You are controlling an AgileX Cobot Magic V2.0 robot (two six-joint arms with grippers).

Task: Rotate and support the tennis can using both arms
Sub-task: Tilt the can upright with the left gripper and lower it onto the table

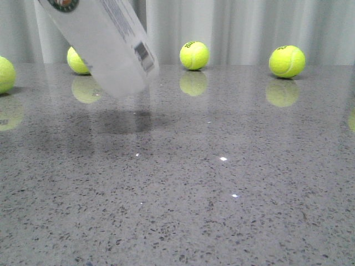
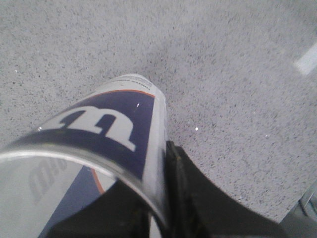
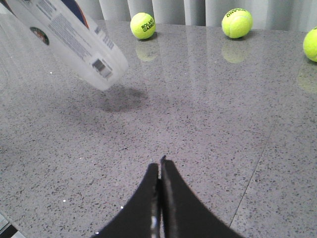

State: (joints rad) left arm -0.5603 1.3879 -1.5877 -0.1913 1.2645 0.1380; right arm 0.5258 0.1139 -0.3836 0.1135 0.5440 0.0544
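Your left pincer (image 2: 163, 218) is clamped on the tennis can (image 1: 102, 41), holding it tilted in the air above the desk (image 1: 222, 183), its lower end clear of the surface. Your right pincer (image 3: 160, 171) hangs well apart from it, fingers pressed together and empty, with tennis balls (image 1: 194, 55) resting along the far edge.

Staged test bench, polished grey speckled stone tabletop (image 1: 222, 210), pale pleated curtain backdrop (image 1: 249, 27), scattered tennis balls (image 1: 194, 55)
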